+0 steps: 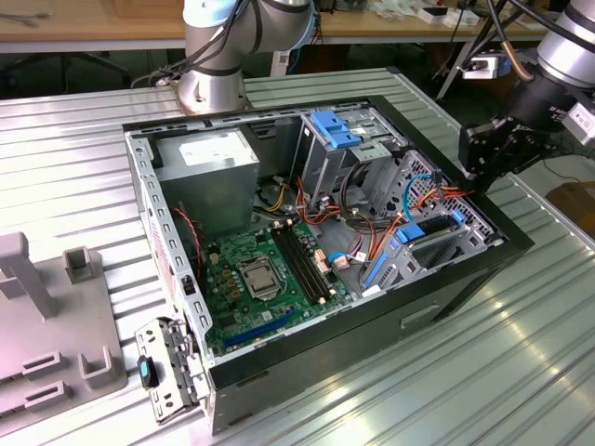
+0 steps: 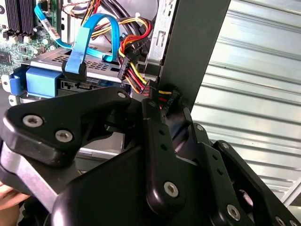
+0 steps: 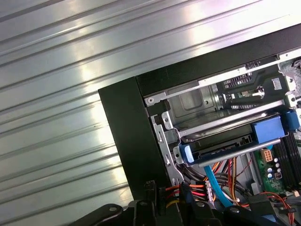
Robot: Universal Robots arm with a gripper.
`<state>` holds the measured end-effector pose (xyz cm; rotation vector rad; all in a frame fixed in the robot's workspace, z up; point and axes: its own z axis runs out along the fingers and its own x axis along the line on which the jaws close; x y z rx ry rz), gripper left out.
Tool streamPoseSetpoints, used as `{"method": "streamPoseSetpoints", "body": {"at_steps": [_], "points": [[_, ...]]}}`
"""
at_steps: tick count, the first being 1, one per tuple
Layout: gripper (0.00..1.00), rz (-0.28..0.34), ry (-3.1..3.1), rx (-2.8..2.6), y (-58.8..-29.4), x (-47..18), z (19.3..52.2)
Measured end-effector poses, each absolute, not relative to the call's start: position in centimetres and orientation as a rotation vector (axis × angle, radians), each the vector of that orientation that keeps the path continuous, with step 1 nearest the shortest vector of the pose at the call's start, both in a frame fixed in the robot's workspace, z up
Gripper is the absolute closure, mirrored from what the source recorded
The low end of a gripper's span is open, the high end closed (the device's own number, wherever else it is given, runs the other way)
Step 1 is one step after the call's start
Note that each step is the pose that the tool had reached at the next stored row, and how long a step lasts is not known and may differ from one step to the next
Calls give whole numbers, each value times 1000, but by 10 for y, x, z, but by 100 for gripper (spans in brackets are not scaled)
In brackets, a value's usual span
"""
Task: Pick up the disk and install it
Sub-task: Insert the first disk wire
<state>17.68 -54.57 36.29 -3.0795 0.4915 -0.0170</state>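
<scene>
Inside a robotics lab. Opened computer tower (image 1: 437, 302) laid on a ribbed metal desk (image 1: 74, 149) beside a robot arm base (image 1: 212, 79). Behind, a cluttered wooden workbench (image 1: 93, 28).

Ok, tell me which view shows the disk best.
First wrist view: the disk sits in the metal cage, dark end face and blue frame plain. The second wrist view shows its blue end beside a blue cable. The exterior view shows it as a blue strip.
</scene>
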Motion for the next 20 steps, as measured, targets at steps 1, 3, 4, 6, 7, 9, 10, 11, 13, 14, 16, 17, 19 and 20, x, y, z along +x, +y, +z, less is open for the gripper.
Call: {"method": "streamPoseSetpoints", "body": {"at_steps": [1,3,4,6,7,9,10,11,13,14,16,17,19,20], "points": [[67,-17,491,-3080,-546,177,364],[67,-17,492,-3079,-546,177,365],[67,-17,492,-3080,-546,177,365],[67,-18,492,-3085,-546,178,365],[67,-18,492,-3085,-546,180,365],[67,-18,492,-3085,-546,182,365],[67,-18,492,-3085,-546,182,366],[69,-18,492,-3085,-546,182,366],[81,-18,492,-3085,-546,183,366],[83,-18,492,-3085,-546,183,366],[83,-18,492,-3085,-546,183,366],[83,-18,492,-3085,-546,183,368],[83,-18,492,-3085,-546,183,373],[83,-18,503,-3083,-545,183,374]]}}
